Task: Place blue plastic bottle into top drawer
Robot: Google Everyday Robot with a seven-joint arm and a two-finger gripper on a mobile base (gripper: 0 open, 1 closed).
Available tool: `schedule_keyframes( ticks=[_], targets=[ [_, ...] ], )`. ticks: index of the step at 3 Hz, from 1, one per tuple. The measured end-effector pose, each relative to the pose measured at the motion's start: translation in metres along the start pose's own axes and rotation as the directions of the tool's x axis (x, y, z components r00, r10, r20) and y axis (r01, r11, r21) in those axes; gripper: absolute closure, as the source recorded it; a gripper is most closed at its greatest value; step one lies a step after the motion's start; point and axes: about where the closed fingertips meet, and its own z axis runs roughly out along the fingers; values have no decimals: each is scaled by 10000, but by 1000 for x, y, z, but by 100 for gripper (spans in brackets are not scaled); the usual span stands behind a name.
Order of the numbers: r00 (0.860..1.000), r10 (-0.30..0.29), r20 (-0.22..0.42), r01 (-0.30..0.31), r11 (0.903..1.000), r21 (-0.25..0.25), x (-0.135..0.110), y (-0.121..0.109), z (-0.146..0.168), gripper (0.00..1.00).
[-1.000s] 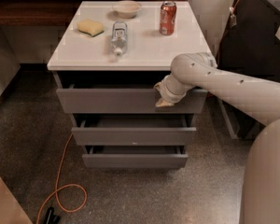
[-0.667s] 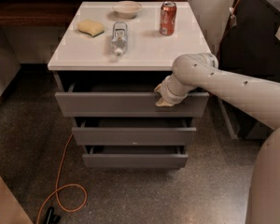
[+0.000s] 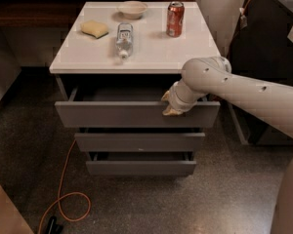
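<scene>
Nearest, an orange cable (image 3: 62, 179) loops on the floor below the two narrow lower drawers (image 3: 139, 141). Above them the top drawer (image 3: 112, 115) stands partly pulled out, its dark interior showing. The gripper (image 3: 172, 104) sits on the upper edge of that drawer's front, toward its 3 o'clock end; I cannot tell whether the jaws are open or closed, or whether they hold the edge. Farther back, on the white table (image 3: 156, 52), the blue plastic bottle (image 3: 124, 39) lies on its side, well apart from the gripper at about 11 o'clock. Its long axis runs 12 to 6, cap toward 6. Beyond it are a yellow sponge (image 3: 94, 29), a red can (image 3: 175, 18) and a bowl (image 3: 132, 9). The single arm likely must keep pulling the drawer out.
</scene>
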Motion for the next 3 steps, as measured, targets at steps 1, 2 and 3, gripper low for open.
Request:
schedule_keyframes(
  ticks=[1,2,3],
  targets=[
    [10000,19,17,-19,10000,-5,-2,2,-4,100],
    [9994,272,236,-270,9996,-68,-20,33,-22,100],
    [9993,263,253,-262,9996,-64,-21,35,-23,100]
  ],
)
